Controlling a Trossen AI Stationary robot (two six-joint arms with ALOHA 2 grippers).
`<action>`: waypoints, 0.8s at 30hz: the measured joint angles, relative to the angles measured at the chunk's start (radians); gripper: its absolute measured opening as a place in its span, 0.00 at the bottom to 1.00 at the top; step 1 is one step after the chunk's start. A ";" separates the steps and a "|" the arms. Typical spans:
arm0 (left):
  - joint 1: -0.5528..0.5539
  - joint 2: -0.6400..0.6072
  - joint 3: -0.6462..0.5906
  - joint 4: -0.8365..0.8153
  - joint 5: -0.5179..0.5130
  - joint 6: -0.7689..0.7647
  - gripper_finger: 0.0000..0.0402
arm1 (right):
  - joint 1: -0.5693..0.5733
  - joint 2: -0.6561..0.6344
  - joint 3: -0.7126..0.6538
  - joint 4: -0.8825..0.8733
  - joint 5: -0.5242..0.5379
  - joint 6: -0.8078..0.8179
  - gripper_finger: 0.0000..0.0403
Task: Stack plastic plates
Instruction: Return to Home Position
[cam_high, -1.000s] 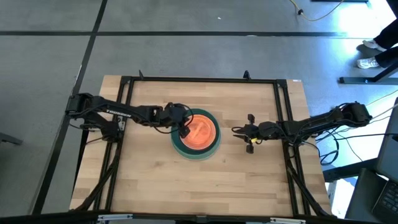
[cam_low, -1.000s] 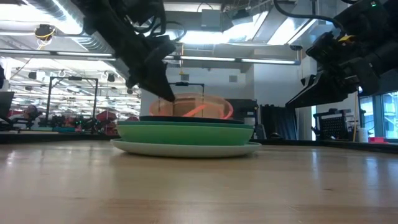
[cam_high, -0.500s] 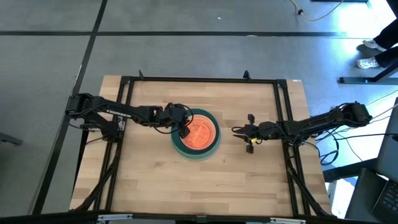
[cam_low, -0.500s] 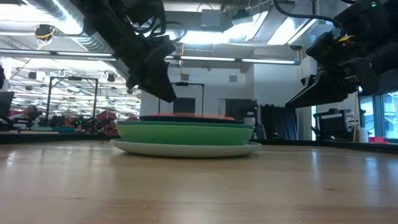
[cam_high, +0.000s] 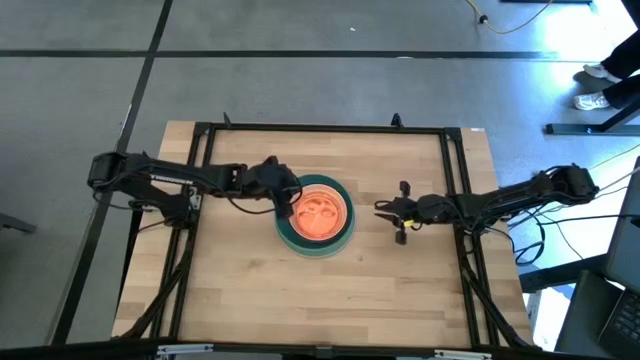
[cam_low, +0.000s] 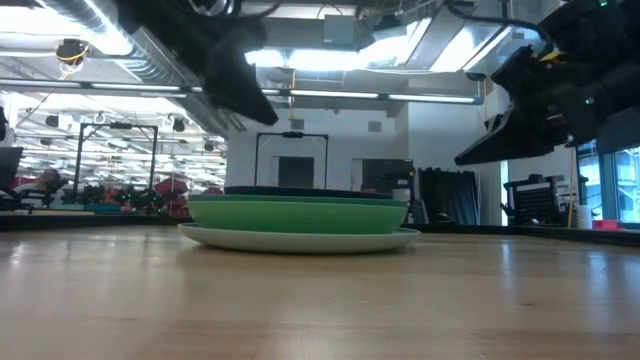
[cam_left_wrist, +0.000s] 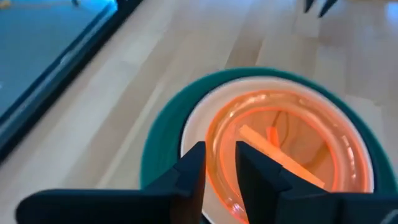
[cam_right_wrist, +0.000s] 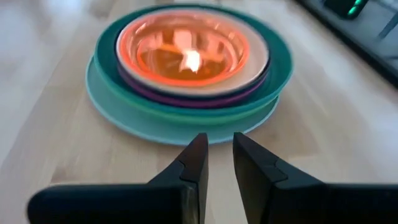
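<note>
**Plates stacked, arms just need to clear out**

The stack (cam_high: 315, 216) sits mid-worktop (cam_high: 330, 290), lying flat with the orange plate (cam_high: 320, 213) on top. It's round, so there's no long axis to line up with. The left end effector (cam_left_wrist: 219, 149) hangs at the stack's left rim, much nearer than the right end effector (cam_right_wrist: 217, 138), which is well off to the right. Both are empty, fingers a narrow slit apart. My guess is left has to pull away leftward.

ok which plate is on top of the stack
The orange plate: it is the smallest, and the teal plate and the rest show only as rims around it.
</note>
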 joint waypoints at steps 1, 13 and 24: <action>0.006 -0.011 0.000 0.006 0.015 0.020 0.19 | 0.000 -0.011 0.000 0.002 0.009 -0.006 0.17; 0.052 -0.154 -0.167 0.252 0.136 0.169 0.01 | -0.153 -0.220 0.000 -0.011 -0.156 -0.069 0.11; 0.063 -0.490 -0.492 0.487 0.142 0.177 0.00 | -0.411 -0.356 -0.023 -0.034 -0.385 -0.068 0.01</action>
